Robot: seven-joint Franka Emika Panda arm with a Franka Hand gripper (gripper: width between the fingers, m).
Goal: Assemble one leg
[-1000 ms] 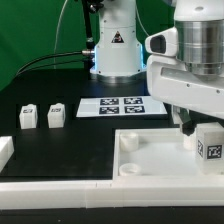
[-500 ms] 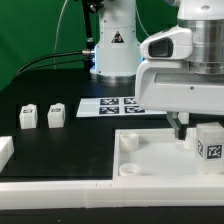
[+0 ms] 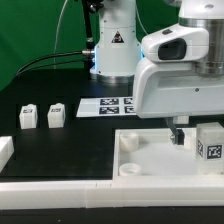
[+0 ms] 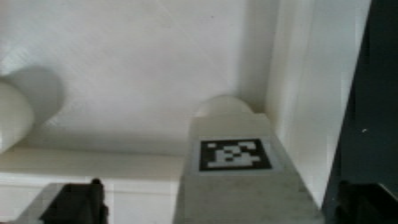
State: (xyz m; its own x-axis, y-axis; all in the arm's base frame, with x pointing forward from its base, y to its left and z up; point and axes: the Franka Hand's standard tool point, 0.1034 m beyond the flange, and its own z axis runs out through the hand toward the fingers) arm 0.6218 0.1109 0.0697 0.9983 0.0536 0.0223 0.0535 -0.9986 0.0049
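Note:
One leg, a small white block with a square marker on its face, stands in the white tray near its edge at the exterior view's right. My gripper hangs low over it. One dark finger shows just beside the leg. In the wrist view the leg stands between my two dark fingertips. My gripper is open, with a gap between the fingers and the leg. Two more legs stand on the black table at the exterior view's left.
The marker board lies behind the tray. A white part sits at the exterior view's left edge. A long white rail runs along the front. The arm's base stands at the back. A round socket shows in the tray's corner.
My arm has shifted toward the exterior view's left and come down a little, bringing the fingers lower beside the standing leg. The legs have not moved.

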